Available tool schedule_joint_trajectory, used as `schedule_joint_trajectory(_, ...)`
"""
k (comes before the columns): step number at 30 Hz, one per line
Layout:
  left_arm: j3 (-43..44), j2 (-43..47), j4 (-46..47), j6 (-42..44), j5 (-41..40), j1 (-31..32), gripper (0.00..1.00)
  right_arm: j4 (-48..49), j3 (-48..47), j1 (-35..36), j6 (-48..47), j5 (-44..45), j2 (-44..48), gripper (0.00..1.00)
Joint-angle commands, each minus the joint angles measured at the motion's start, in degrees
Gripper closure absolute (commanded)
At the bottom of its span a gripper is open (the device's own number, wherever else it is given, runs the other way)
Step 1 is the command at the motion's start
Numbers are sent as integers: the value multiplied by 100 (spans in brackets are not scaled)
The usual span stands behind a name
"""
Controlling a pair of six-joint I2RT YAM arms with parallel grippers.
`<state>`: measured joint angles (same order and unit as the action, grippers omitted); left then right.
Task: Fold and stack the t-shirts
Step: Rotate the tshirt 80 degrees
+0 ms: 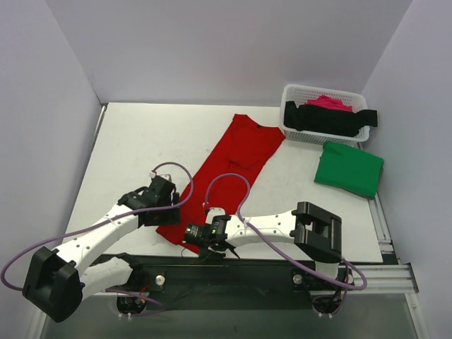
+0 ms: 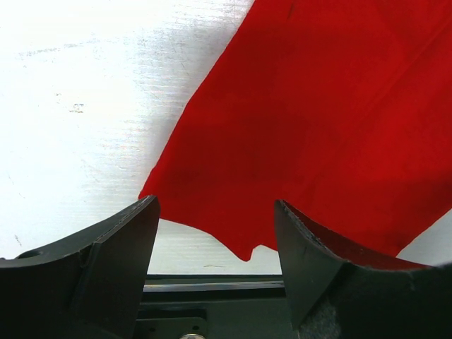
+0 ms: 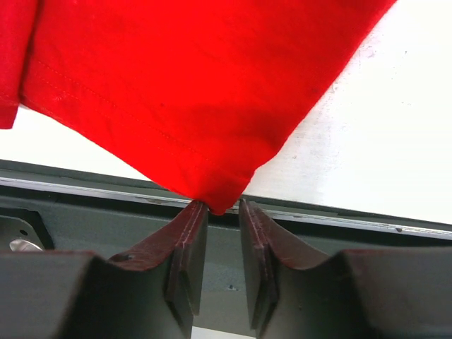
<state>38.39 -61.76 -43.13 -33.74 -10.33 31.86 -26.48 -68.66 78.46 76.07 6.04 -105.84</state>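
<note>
You have the spread-out t-shirt (image 1: 227,168) lying mid-frame, the basket (image 1: 304,92) at upper right with more t-shirts (image 1: 330,119) in it, and a folded t-shirt (image 1: 349,169) just below the basket.

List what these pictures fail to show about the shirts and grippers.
- Right wrist view: the red shirt's corner sits at the right gripper's tips; whether it is pinched cannot be told.
- Top view: the black shirt drapes over the basket, hiding most of the pink shirt and anything beneath.
- Left wrist view: the open left gripper frames the red shirt, which runs off the top and right edges.
</note>
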Motion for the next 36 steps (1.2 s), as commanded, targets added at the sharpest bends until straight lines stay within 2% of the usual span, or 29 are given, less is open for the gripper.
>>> schedule_joint_trajectory(1,248,-12,42,104,-48,22,23,-349,-95,-14,57,266,-95,76)
schedule_joint_trajectory(6,257,-21,68,139,31,22,24,-349,107,-50,153,152,-33,89)
schedule_joint_trajectory(12,353,76,60,227,180,31,25,-358,599,-58,285,-15,292,97)
schedule_joint_trajectory(15,336,85,77,271,443,40,26,-402,942,-67,285,2,625,99)
schedule_joint_trajectory(23,107,296,130,-212,1294,276,38,-735,1549,-392,-180,46,1654,100)
schedule_joint_trajectory(30,-463,295,323,-1195,1577,1076,39,-938,1909,-691,-514,-50,2252,100)
schedule_joint_trajectory(36,-850,638,331,-1715,1490,1200,40,-964,2094,-823,-655,-156,2419,100)
